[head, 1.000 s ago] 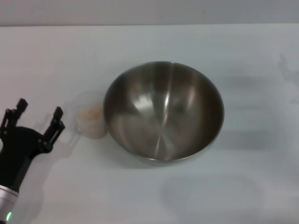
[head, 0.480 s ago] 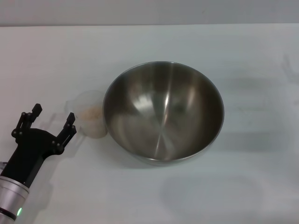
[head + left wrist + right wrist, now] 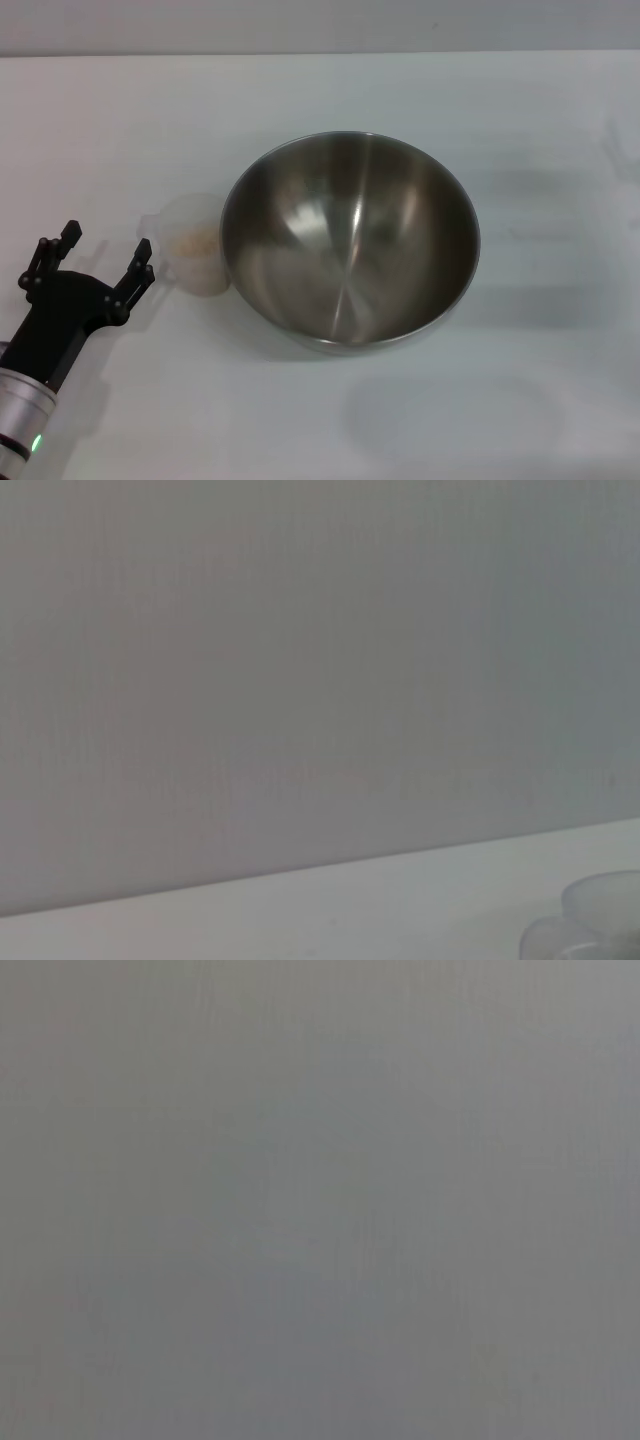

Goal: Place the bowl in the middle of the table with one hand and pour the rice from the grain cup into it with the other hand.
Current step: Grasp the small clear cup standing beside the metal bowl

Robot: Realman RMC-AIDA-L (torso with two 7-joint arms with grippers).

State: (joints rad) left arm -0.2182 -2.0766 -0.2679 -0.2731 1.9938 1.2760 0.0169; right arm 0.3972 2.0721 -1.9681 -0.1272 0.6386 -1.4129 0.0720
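Left end effector point(image 3: 104, 256) at the left, fingers spread wide, gripping nothing, just beside the grain cup point(image 3: 196, 246). Rice point(image 3: 196, 243) inside the cup, upright on the white counter point(image 3: 320, 90). Touching its right side, the steel bowl point(image 3: 350, 240), mid-counter.

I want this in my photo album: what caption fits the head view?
Open left gripper beside the grain cup of rice, next to the empty bowl mid-table.

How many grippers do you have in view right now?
1: the left gripper is open at the table's left edge, just left of the grain cup beside the bowl. The right gripper is out of view.
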